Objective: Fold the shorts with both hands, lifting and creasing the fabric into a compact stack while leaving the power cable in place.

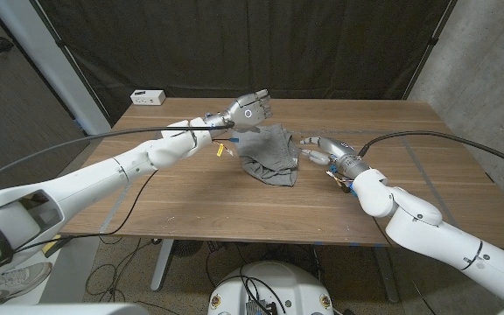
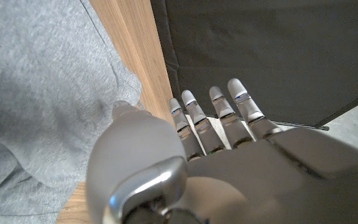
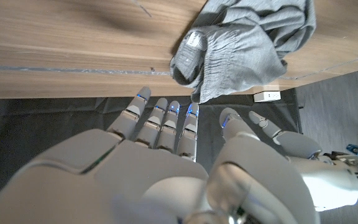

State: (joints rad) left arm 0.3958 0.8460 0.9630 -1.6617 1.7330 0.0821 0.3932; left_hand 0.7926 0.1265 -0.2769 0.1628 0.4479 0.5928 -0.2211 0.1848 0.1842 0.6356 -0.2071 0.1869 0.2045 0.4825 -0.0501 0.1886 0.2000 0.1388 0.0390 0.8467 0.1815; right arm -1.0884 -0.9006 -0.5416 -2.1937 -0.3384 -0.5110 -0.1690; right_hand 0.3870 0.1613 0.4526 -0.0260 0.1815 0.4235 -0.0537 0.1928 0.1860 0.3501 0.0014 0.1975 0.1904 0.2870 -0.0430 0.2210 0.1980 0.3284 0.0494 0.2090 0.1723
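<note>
The grey shorts [image 1: 269,154] lie bunched in a loose heap near the middle of the bench [image 1: 191,206], and both robot hands sit close to that heap, probably so each can take an edge for a fold. The left robot hand [image 1: 250,109] hovers just behind the shorts with fingers partly curled, holding nothing; the right robot hand [image 1: 320,150] is just beside the shorts on the robot's right, fingers extended toward the cloth, also holding nothing. A white box [image 1: 147,96] sits at the bench's far corner, well apart from the shorts; no writing is legible anywhere
</note>
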